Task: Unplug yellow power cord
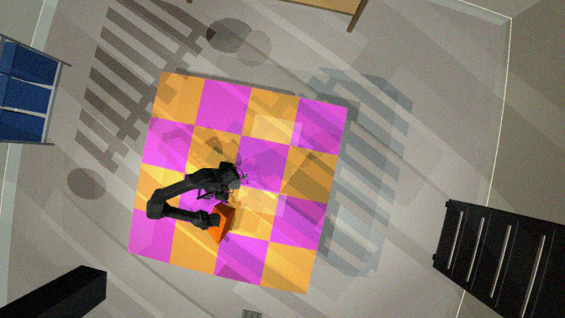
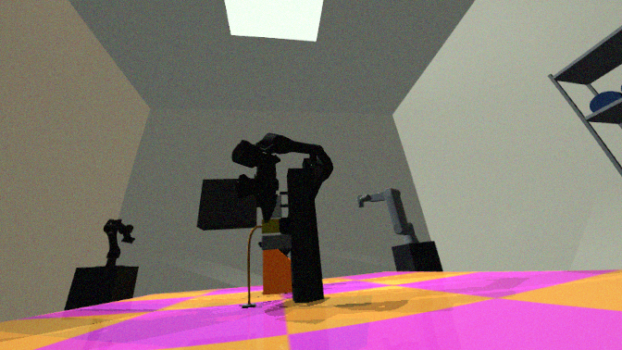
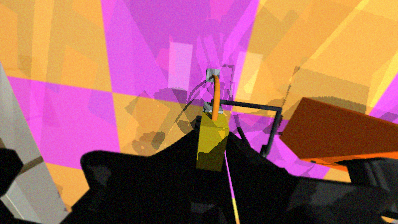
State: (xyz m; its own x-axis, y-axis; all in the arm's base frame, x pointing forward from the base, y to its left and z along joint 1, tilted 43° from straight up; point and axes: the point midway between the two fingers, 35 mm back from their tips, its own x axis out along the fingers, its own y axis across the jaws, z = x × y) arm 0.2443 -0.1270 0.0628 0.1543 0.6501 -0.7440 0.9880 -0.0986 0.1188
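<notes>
- Between the pincer's [image 3: 212,145] two dark fingers, straight ahead in the wrist view, sits the yellow plug [image 3: 212,142]; the jaws are drawn in narrow against its sides, so I judge it gripped, though the contact itself is lost in black-on-black.
- Beyond the pincer, the orange-yellow cord [image 3: 216,100] leaves the plug's far end and runs away across the line the fingers point, so the plug's long axis lies across the pincer's own.
- Behind the plug, on the pincer's side, the power strip should lie, and I cannot tell from the wrist view whether the prongs are out of it; the coming pull must run sideways along the plug's axis, away from the strip.
- Off to the pincer's right stands an orange block [image 3: 340,132], near but apart from the plug.
- Seen from outside, the pincer [image 2: 268,218] comes down from above onto the plug [image 2: 271,226], which is held high, well above the checkered surface [image 2: 416,315]; the cord [image 2: 250,259] hangs down beside it to the surface.
- From above, the arm [image 1: 185,187] hides plug and strip entirely; only the orange block [image 1: 223,223] shows close by.
</notes>
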